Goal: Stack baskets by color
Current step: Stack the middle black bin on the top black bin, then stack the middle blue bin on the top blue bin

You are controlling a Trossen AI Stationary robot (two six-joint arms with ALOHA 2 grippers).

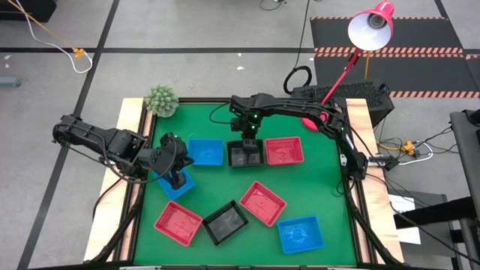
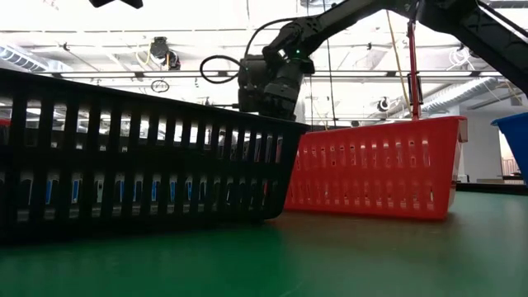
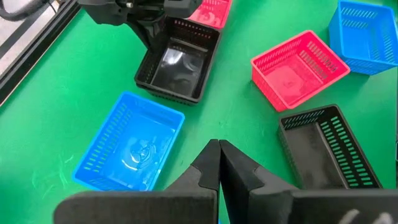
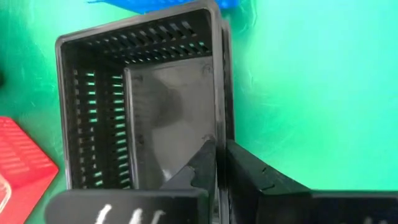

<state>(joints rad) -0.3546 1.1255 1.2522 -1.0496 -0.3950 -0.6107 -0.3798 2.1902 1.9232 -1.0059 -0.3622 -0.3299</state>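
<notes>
We're watching the right gripper (image 4: 219, 163) pinching the wall of the black basket (image 1: 245, 154), sitting between a blue basket (image 1: 205, 152) and a red basket (image 1: 284, 150). If it's letting go crooked, we're risking a bad nest. The left gripper (image 3: 218, 163) is hovering closed, empty.

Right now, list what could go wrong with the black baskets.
1. The right tool pinches one wall of the black basket; lifting by that thin wall could tilt or drop it.
2. The blue basket and red basket sit tight beside it and could get dragged.
</notes>
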